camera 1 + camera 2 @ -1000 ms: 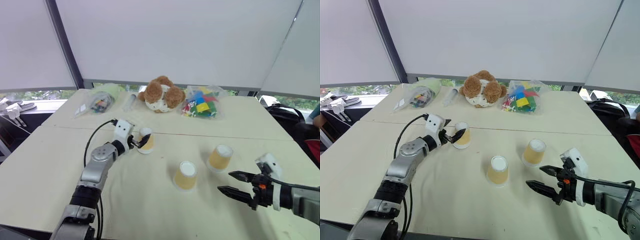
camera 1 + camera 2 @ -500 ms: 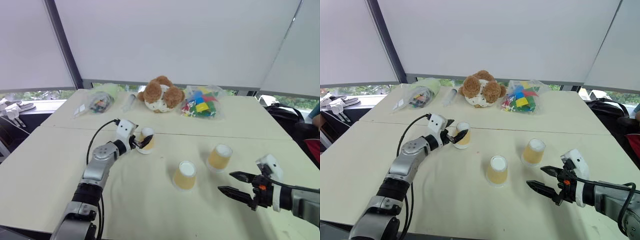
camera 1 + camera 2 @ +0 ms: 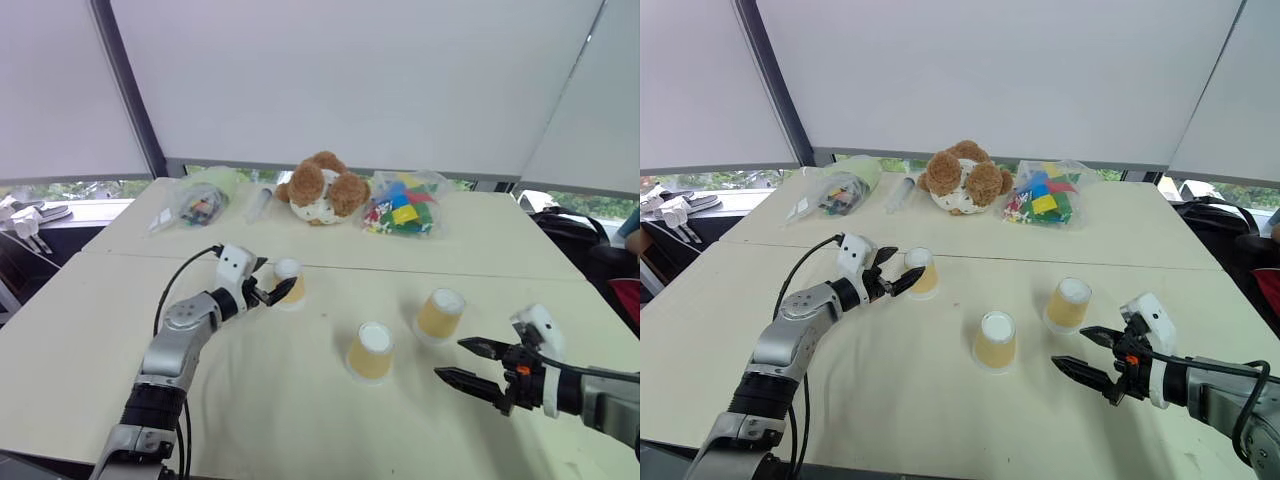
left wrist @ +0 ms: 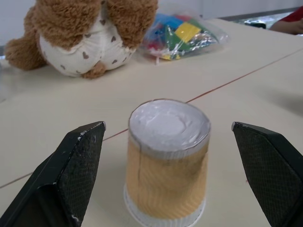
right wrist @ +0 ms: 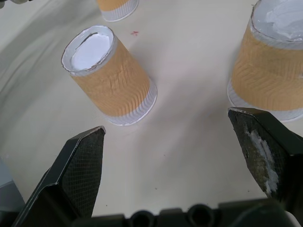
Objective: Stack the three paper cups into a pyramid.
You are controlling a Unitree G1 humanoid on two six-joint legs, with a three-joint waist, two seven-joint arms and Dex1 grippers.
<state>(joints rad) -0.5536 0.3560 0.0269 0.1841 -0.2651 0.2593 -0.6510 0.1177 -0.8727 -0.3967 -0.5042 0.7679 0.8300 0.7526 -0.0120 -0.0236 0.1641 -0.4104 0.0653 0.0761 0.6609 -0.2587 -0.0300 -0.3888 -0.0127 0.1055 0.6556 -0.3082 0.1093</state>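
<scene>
Showing three paper cups (image 3: 370,351), all upside down on the surface (image 3: 300,420), well apart, so no pyramid yet; far cup (image 3: 921,271) sits btwn wide-open fingers of L tool (image 3: 890,281), untouched, likely lined up for a grasp; R tool (image 3: 1089,354), also wide, empty, hovers near the other two; teddy bear (image 3: 320,188) & bags at back edge.
</scene>
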